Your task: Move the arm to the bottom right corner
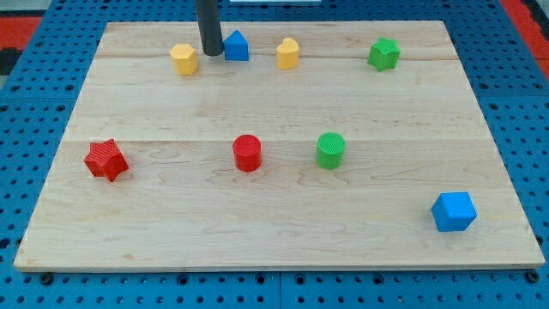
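- There are no fingers on this arm at all, so nothing can open, close or hold; it ends in a plain dark rod, and my tip (pixel 209 53) rests on the wooden surface (pixel 274 232) near its top edge.
- My tip sits between the yellow hexagonal block (pixel 184 58) on the view's left and the blue house-shaped block (pixel 236 45) on the view's right. It is just beside the blue one; whether they touch, I cannot tell. A narrow gap shows on the yellow side.
- The rod is upright, dark grey, and runs out of the view's top.
- Taking my tip as the landmark: a second yellow block (pixel 287 53) lies further to the view's right, beyond the blue house shape, and a green star-like block (pixel 383 54) lies further right again.
- Below my tip, toward the view's bottom, stands a red cylinder (pixel 247 153), with a green cylinder (pixel 330 150) to its right and a red star-shaped block (pixel 106 160) well off to the left.
- A blue cube (pixel 453 211) sits near the surface's bottom right corner, well apart from my tip.
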